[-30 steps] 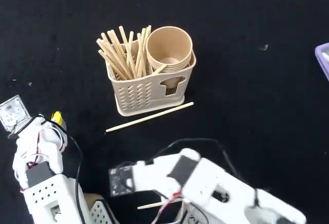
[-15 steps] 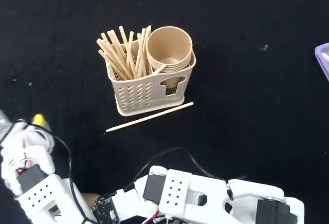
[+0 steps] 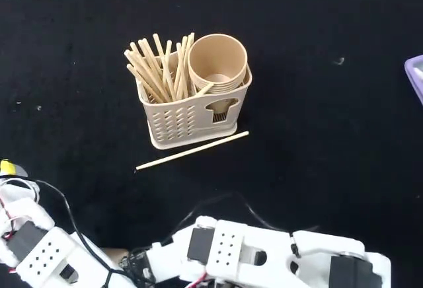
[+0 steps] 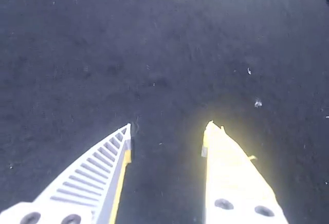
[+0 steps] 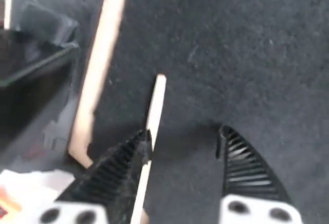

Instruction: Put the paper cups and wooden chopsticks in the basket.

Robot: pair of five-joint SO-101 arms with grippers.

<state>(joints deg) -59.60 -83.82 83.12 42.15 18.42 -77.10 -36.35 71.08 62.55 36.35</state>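
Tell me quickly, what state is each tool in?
Left tool: open, holding nothing.
Right tool: open, a chopstick alongside, not clamped.

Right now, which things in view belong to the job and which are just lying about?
Job: basket; paper cups nested in it; chopsticks standing in it; loose chopstick on the table in front of the basket; another chopstick beside the right gripper.
Lying about: purple object at the table's edge; white speck.
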